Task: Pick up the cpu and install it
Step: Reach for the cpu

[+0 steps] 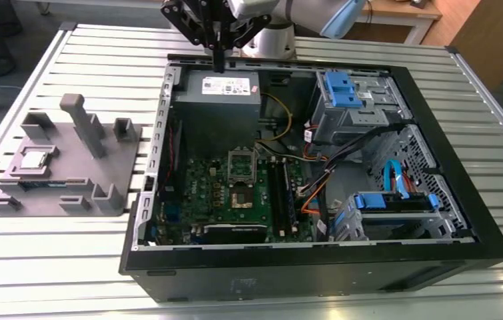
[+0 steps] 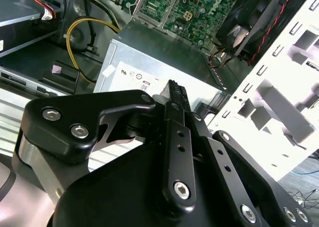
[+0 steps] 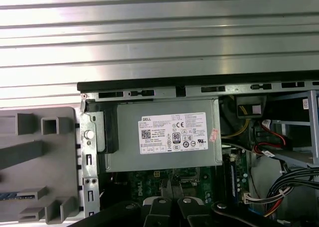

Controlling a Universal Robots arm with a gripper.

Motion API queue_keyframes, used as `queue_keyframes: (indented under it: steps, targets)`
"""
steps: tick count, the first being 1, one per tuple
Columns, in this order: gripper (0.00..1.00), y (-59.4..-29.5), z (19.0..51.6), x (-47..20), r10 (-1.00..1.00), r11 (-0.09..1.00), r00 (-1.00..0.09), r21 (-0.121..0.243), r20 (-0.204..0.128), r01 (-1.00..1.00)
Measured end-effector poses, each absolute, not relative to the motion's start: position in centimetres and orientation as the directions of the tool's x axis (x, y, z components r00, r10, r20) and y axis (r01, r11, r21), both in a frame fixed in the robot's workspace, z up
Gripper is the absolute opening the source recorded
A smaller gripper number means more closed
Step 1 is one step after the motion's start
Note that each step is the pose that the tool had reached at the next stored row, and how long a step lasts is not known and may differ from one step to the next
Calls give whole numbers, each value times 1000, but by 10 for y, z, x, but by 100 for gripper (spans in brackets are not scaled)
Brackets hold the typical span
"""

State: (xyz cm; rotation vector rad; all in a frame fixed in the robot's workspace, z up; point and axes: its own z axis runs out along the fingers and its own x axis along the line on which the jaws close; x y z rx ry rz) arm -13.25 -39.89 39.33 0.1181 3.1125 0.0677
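Nearest, the open case (image 1: pixel 322 257) lies on the slatted tabletop (image 1: pixel 46 267), with the socket (image 1: pixel 240 193) on its motherboard (image 1: pixel 206 193). Beside the case, at the exterior view's left, the cpu (image 1: pixel 36 159) lies flat on the grey fixture (image 1: pixel 118 167). Farther back, well apart from the cpu, the hand (image 1: pixel 220 65) hangs over the power supply (image 1: pixel 216 100), its fingers drawn narrow together and holding nothing.

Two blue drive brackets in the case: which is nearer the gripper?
The upper blue bracket, beside the power supply that the gripper hangs over. The lower blue bracket sits toward the case's opposite end.
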Motion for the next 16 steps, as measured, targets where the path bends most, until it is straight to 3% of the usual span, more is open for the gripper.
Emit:
queue_keyframes:
  steps: [16]
  targets:
    - [11,-399,393,-139,76,996,-997,44,-24,75]
